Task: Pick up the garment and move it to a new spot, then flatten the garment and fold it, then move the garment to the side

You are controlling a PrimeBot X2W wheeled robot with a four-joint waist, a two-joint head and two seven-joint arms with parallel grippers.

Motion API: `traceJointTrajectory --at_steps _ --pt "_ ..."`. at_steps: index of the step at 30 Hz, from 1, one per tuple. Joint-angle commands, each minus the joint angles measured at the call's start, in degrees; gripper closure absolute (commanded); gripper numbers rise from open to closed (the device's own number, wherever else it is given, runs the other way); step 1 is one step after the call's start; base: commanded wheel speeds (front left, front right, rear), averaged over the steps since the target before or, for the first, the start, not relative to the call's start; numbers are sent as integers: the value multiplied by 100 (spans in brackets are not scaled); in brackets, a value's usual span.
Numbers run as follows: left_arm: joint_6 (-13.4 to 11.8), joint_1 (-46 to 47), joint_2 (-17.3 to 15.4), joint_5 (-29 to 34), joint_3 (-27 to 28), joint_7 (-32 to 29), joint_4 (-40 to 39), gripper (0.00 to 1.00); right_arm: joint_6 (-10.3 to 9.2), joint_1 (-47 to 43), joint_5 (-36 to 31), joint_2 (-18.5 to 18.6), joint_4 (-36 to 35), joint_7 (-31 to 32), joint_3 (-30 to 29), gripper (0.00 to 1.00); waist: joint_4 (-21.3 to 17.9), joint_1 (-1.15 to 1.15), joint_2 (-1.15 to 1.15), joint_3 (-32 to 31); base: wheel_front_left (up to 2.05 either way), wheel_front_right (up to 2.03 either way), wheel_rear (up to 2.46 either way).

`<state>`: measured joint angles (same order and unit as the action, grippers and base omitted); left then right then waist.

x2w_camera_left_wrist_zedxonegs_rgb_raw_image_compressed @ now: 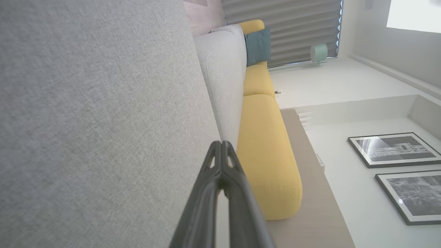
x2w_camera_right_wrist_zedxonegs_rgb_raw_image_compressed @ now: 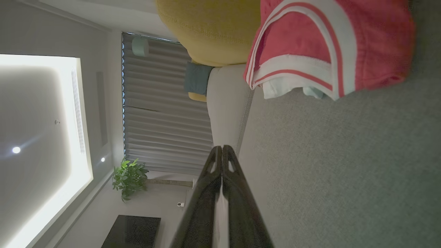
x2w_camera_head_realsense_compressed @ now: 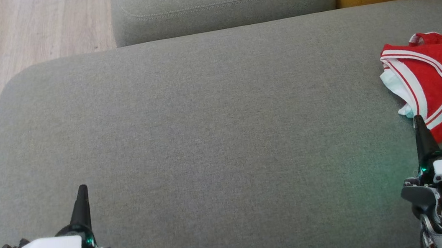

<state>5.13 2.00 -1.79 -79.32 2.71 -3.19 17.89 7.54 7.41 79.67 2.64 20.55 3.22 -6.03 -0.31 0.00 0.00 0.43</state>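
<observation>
Jersey (x2w_camera_head_realsense_compressed: 439, 80) sits bunched at the far right of the grey seat (x2w_camera_head_realsense_compressed: 204, 122), well off centre. Right gripper (x2w_camera_head_realsense_compressed: 417, 119) is shut tight and empty, tip just short of the near hem. Left gripper (x2w_camera_head_realsense_compressed: 81, 187) is also shut and empty, well apart over bare seat.

Risks for you:
- Fingers are closed, so going in now would only shove the cloth.
- A shallow pinch may catch only the top layer or the white trim, and the rest would drag or slip out.
- Go too deep and you'd pinch the seat fabric too.

Head view's right edge cuts off much of it. I can't tell its full layout, or whether the white bit underneath is lining.
</observation>
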Motion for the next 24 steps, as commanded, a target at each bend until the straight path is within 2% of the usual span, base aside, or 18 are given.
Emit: traceJointTrajectory --at_steps 1,17,24 --pt "73 354 -97 -214 216 -71 -247 100 -5 35 225 24 -296 68 73 100 3 0 0 -3 0 0 0" --pt "236 420 -109 -1285 381 -330 -382 100 -5 -123 1249 24 -652 327 -50 100 31 0 0 -25 0 0 0" --pt "236 420 -109 -1285 381 -330 -383 100 -5 -123 1249 24 -652 327 -50 100 31 0 0 -25 0 0 0"
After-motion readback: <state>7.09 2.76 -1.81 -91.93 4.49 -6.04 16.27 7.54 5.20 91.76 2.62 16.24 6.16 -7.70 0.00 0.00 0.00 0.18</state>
